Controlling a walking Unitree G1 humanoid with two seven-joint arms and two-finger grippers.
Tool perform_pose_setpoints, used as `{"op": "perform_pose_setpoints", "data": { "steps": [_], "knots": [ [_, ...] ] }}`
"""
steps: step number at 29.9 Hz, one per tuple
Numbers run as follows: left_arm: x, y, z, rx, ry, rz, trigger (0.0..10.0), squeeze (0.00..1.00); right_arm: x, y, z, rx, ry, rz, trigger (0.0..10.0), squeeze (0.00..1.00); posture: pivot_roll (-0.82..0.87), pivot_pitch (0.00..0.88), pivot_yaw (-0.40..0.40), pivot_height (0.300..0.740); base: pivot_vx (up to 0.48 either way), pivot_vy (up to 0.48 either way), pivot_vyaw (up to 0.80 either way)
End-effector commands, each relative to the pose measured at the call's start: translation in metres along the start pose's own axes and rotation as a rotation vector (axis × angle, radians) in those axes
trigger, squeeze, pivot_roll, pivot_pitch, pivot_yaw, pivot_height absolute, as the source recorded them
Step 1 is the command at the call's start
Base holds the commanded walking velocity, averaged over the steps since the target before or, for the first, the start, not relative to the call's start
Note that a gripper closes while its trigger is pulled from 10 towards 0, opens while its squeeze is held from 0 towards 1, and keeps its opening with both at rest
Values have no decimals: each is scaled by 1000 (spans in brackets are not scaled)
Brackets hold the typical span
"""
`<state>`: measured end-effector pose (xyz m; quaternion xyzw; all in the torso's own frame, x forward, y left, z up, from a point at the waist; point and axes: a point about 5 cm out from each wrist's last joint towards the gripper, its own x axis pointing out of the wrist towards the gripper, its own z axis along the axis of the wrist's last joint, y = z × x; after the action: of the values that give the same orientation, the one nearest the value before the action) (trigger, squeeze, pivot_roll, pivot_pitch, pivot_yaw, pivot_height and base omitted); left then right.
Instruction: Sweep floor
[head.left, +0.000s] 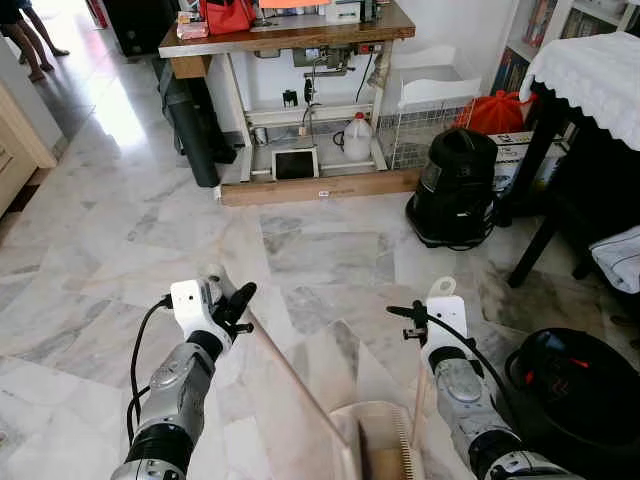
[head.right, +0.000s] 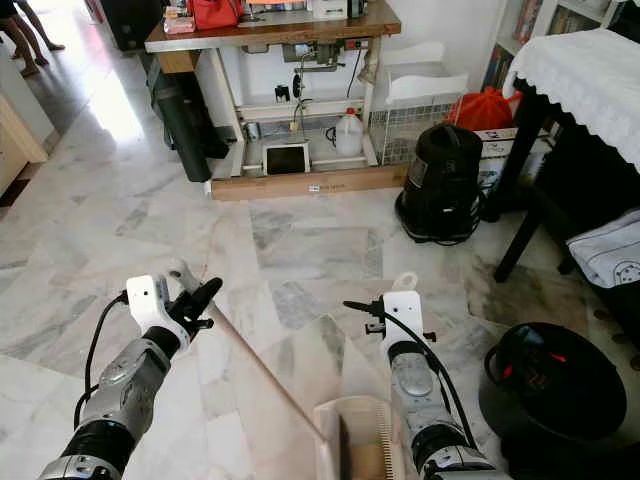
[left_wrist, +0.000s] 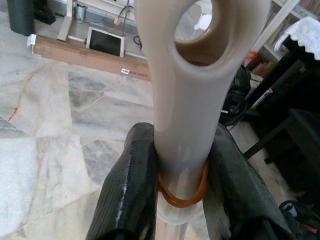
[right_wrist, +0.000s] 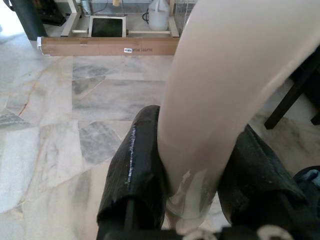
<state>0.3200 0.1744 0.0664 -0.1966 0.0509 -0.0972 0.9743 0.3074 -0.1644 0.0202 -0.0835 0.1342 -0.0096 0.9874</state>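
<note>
The left hand (head.left: 232, 305) is pinched on a broom handle (left_wrist: 192, 100), pale beige plastic with a hanging hole at its end and an orange rubber band between the fingers (left_wrist: 132, 185). The shaft slants down and right toward the near floor (head.left: 120, 220). The right hand (head.left: 412, 318) clamps the thick beige handle (right_wrist: 225, 95) of a dustpan (head.left: 380, 440), whose comb-edged scoop sits near, between the arms.

Beige broom handle (left_wrist: 192, 125) slanting over marble floor (head.left: 120, 240); beige dustpan (head.left: 385, 440) below.
</note>
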Motion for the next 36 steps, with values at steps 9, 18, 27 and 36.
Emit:
{"op": "perform_pose_setpoints", "data": {
  "steps": [9, 18, 27, 36],
  "knots": [
    [-2, -10, 48, 311, -256, 48, 10000, 0, -6, -2, -19, 116, 105, -19, 10000, 0, 102, 50, 52, 740, 0, 0, 0],
    [-13, -18, 51, 496, -307, 36, 10000, 0, 7, -18, 21, 244, -113, -91, 10000, 0, 108, 27, 46, 740, 0, 0, 0],
    [-17, -14, 43, 541, -291, 69, 10000, 0, 10, -22, 71, 297, -352, -126, 10000, 0, 92, 0, 55, 740, 0, 0, 0],
    [-13, -14, 48, 555, -301, 68, 10000, 0, 11, -24, 91, 280, -407, -140, 10000, 0, 90, 0, 54, 740, 0, 0, 197]
  ]
}}
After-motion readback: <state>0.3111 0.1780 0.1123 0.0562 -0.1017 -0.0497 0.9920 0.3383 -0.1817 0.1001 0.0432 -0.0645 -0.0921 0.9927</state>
